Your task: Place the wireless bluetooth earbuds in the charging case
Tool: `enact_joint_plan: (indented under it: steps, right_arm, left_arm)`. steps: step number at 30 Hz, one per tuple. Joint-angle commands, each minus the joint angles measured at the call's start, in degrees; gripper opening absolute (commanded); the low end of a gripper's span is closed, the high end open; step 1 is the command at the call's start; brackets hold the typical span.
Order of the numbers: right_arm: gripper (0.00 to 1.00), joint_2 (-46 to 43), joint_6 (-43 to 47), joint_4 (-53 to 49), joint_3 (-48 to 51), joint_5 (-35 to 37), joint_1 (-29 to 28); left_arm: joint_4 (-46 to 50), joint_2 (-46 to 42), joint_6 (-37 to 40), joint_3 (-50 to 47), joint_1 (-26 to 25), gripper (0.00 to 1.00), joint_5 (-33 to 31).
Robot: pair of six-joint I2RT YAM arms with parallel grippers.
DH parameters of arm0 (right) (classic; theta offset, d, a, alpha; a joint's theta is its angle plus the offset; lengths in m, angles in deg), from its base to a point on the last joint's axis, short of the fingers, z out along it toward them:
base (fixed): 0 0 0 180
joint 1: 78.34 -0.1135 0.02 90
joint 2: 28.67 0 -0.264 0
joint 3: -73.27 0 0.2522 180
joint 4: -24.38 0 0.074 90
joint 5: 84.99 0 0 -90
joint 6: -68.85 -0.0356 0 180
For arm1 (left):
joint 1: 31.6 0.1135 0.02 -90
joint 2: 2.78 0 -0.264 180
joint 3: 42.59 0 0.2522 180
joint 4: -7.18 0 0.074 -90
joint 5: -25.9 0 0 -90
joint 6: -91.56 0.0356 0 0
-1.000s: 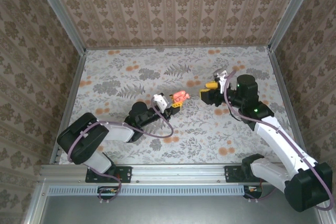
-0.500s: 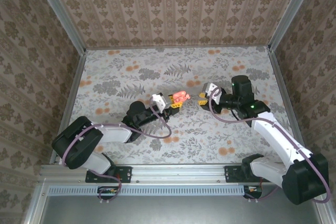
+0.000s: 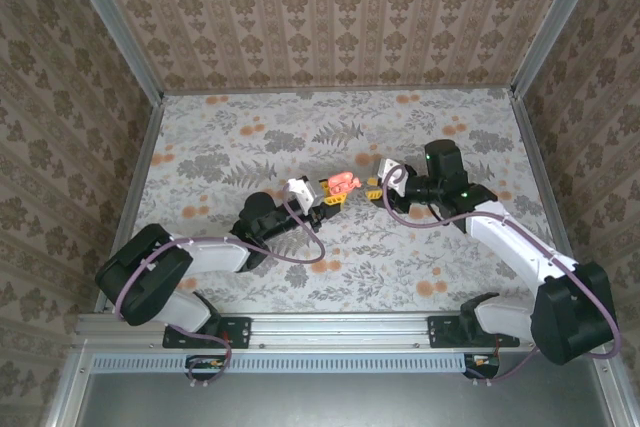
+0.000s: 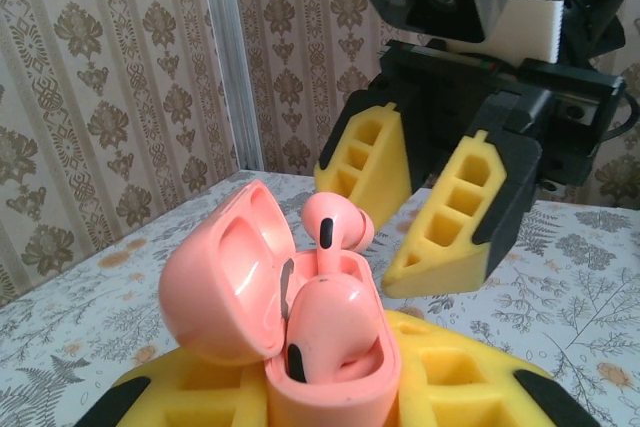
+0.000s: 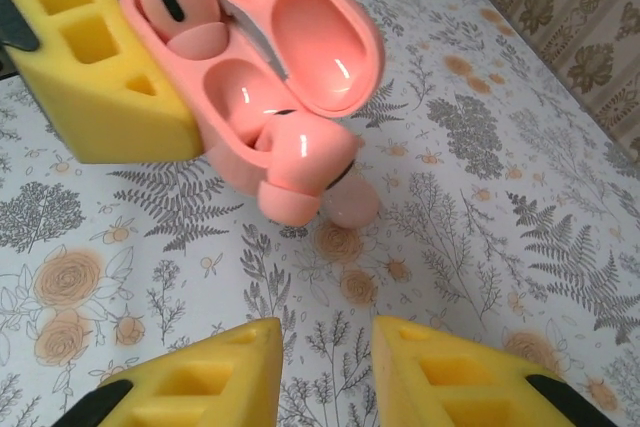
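Our left gripper [image 3: 322, 197] is clamped on the pink case [image 4: 330, 392], with its yellow fingers [image 5: 90, 87] pressed to the sides. It holds the case near the middle of the floral table [image 3: 230, 147] with the lid [image 4: 225, 287] swung open. One earbud [image 5: 165, 2] sits down in its socket. The other earbud [image 5: 293, 175] is only partly in, its bulb poking out past the case's rim on the side facing our right gripper [image 5: 325, 367]. That gripper's jaws stand apart with nothing between them, near the case and clear of the bud
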Motion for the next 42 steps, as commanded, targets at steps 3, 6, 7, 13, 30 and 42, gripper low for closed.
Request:
enact_joint_plan:
  steps: [3,6,7,13,30,42]
  right_arm:
    - [0.28,1.6,-0.2,3.5,-2.7,-4.0,-0.8]
    - [0.25,2.2,-0.4,3.3,-3.2,-5.7,-1.0]
    - [0.24,2.4,-0.4,3.1,-3.4,-6.1,-1.1]
    - [0.21,2.9,-0.1,2.5,-3.8,-6.9,-1.8]
    - [0.12,3.6,0.4,0.8,-4.8,-7.8,-2.4]
    - [0.11,3.4,3.2,-4.1,-6.8,-7.9,-3.1]
  left_arm:
    - [1.6,-2.4,0.7,1.3,0.5,0.12,0.5]
    - [2.0,-2.5,1.0,1.3,0.5,0.12,0.3]
    - [2.0,-2.6,1.0,1.2,0.6,0.12,0.2]
    - [2.2,-2.9,1.2,1.2,0.6,0.12,0.0]
    - [2.8,-3.5,1.2,0.7,0.7,0.12,-0.7]
    - [3.4,-3.7,1.3,0.5,0.7,0.12,-1.2]
